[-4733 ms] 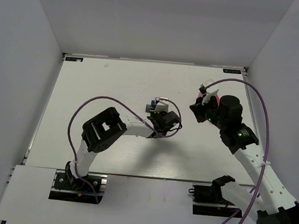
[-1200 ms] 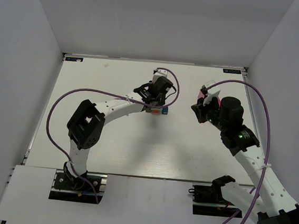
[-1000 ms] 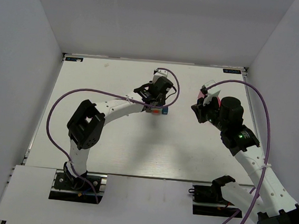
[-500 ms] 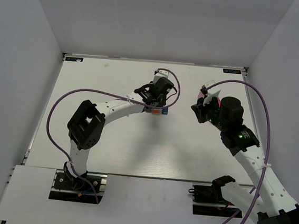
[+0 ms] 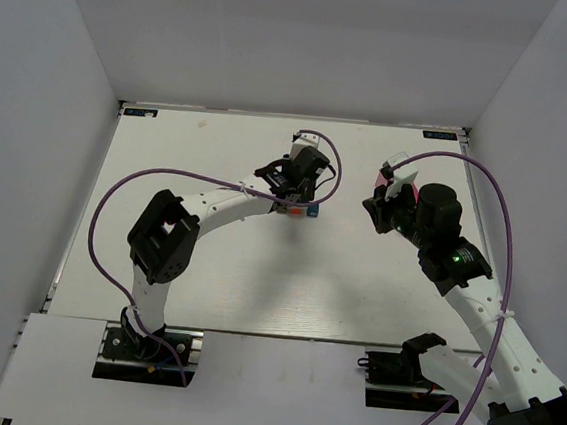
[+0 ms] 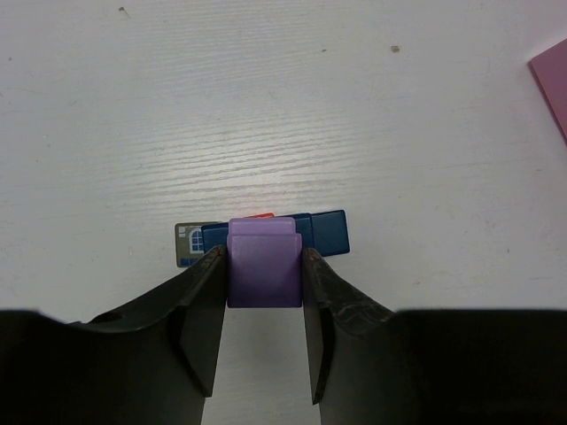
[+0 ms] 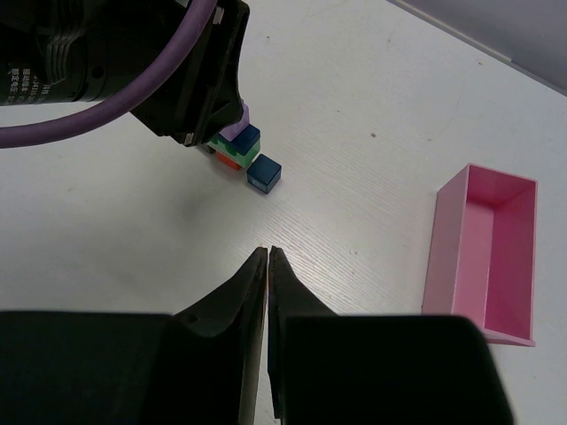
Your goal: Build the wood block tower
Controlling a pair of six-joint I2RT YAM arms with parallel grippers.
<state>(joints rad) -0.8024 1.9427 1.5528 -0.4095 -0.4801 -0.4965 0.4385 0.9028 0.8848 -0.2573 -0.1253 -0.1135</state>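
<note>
**Q:** Which step of the task does the figure show?

**A:** Placement. The left gripper [image 6: 263,258] has its two black fingers [image 6: 205,292] pressed against opposite sides of a small purple wooden cube [image 6: 264,276]. It holds the cube over the wood block tower [image 5: 300,209], which stands on the white wooden table [image 6: 266,88] near the middle, toward the far side.

**Q:** What makes up the tower?

**A:** In the right wrist view a red cube [image 7: 229,161] lies lowest and a green cube [image 7: 232,149] sits above it. A dark blue cube [image 7: 249,136] is directly beneath the purple one. A loose blue cube [image 7: 264,172] rests on the table just beside the stack. Whether the purple cube bears fully on the block beneath cannot be told.

**Q:** And the other arm?

**A:** The right gripper [image 7: 267,257] hovers well apart from the tower, its jaws closed together on nothing. The pink rectangular box [image 7: 483,252] lies off to one side.

**Q:** What does the next move call for?

**A:** By judgement, the jaws should part only enough to free the cube, then rise straight up. Any sideways drag could topple the stack. The loose blue cube probably follows.
</note>
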